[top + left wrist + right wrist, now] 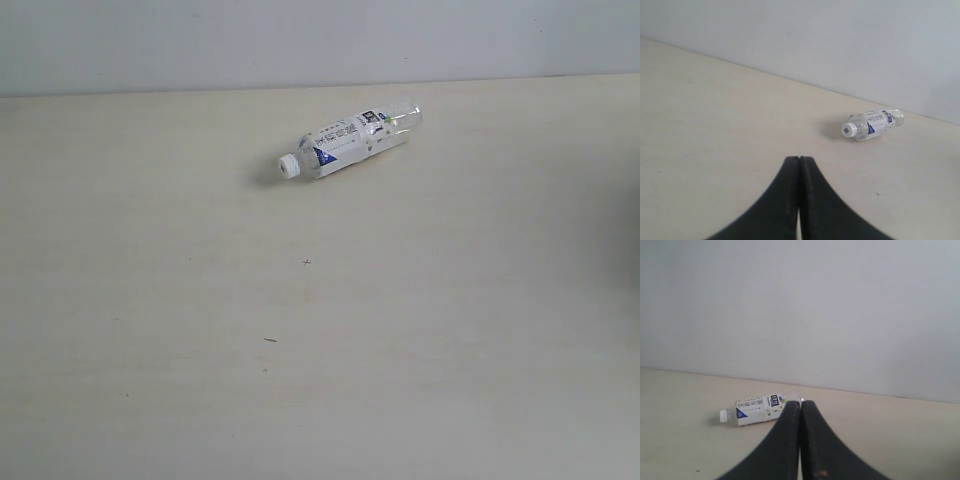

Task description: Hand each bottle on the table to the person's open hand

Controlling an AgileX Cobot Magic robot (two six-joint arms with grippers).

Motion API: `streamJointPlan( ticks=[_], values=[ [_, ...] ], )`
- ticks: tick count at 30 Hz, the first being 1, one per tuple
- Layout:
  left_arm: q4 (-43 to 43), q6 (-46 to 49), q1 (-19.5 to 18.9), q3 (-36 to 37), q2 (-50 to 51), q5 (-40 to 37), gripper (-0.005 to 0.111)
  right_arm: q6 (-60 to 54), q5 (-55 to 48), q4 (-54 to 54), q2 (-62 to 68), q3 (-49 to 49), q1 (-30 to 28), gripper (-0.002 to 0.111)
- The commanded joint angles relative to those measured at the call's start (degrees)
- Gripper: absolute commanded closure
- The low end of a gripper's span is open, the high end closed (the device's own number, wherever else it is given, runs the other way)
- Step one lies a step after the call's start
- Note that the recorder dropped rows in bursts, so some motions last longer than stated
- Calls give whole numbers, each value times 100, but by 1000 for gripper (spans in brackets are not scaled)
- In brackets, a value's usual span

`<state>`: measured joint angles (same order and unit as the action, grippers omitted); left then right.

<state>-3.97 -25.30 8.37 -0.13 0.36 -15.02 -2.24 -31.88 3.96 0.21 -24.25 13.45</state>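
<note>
One clear plastic bottle [350, 140] lies on its side on the counter [300, 350], in the far part of it, close to where the pale surface meets the grey wall [300, 40]. Its white cap [288, 166] points to the left of the exterior view and slightly toward the camera, while its base points to the right and toward the wall. A white label [340, 138] with a blue patch and dark print wraps the middle of the body. The bottle casts a small shadow by its cap end and lies free, with nothing gripping it.

The rest of the cream counter around it is bare except for a few tiny dark specks [307, 261] nearer the camera.

In the left wrist view the bottle [871, 125] sits well ahead of the left claw [799, 159], off to one side of it, cap end facing the camera. The left claw's two black fingers are pressed together, holding nothing.

In the right wrist view the bottle [760, 409] lies side-on beyond the right claw [800, 402], whose tip overlaps the bottle's base end in the picture. This claw's fingers are also pressed together, with only a thin seam between them and nothing pinched.
</note>
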Motion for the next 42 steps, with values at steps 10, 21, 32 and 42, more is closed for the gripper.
streamJointPlan(
  ticks=[10,21,32,42],
  values=[
    [-14,18,20,13,-36,34,107,-266,605,-260,-21,502,28,108],
    [-14,18,20,13,-36,34,107,-276,474,-250,-21,302,28,108],
    [-14,18,20,13,-36,34,107,-276,549,-265,-21,442,28,108],
    [-14,18,20,13,-36,34,107,-276,513,-265,-21,193,28,108]
  ],
)
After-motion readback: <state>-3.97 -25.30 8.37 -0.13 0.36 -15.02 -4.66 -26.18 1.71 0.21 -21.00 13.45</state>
